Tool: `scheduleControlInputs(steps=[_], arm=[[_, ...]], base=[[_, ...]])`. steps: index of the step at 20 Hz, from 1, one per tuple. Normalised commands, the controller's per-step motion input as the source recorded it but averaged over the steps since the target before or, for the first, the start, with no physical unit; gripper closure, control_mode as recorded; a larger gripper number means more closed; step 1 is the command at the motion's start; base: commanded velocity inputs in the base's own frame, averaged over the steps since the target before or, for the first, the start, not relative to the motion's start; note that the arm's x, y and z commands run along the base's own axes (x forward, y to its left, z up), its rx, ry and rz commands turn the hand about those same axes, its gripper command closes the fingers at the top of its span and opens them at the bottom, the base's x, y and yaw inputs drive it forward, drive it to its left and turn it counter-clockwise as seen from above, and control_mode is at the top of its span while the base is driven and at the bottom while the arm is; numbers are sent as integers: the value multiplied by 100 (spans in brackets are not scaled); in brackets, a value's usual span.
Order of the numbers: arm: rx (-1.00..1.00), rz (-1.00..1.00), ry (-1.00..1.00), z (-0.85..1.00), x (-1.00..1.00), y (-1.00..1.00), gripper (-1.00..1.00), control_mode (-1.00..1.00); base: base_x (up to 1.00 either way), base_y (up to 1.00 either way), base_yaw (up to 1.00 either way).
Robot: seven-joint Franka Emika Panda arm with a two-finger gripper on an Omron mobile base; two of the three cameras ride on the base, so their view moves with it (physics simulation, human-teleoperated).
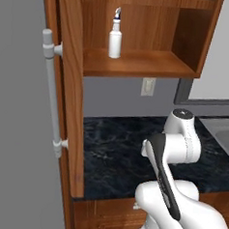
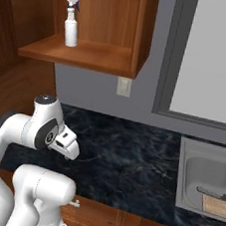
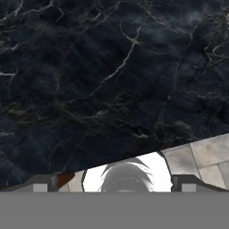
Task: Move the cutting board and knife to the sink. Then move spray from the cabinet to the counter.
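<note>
Spray (image 1: 115,37) stands upright on the open cabinet (image 1: 139,65) shelf, well above the worktop (image 2: 130,152). Board (image 2: 216,204) already in the sink (image 2: 191,167). Pincer (image 3: 114,188) wide, aimed down at the marble; best raise it level and take the bottle's body squarely.

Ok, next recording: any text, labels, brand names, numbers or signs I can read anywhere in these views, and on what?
None can be read.
Spray bottle on the cabinet shelf: plain white, no label shows.
Wall outlet: blank plate, no marking.
Cabinet door and its bar handle: plain.
Counter: pale veins, no lettering.
Sink and the cutting board in it: no print visible.
</note>
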Motion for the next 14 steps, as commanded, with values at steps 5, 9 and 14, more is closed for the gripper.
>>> scheduleControlInputs(steps=[5,9,14], arm=[[0,0,0,0,0,0,-100,100],[0,0,0,0,0,0,-100,100],[0,0,0,0,0,0,-100,100]], base=[[31,19,0],[1,1,0],[0,0,0]])
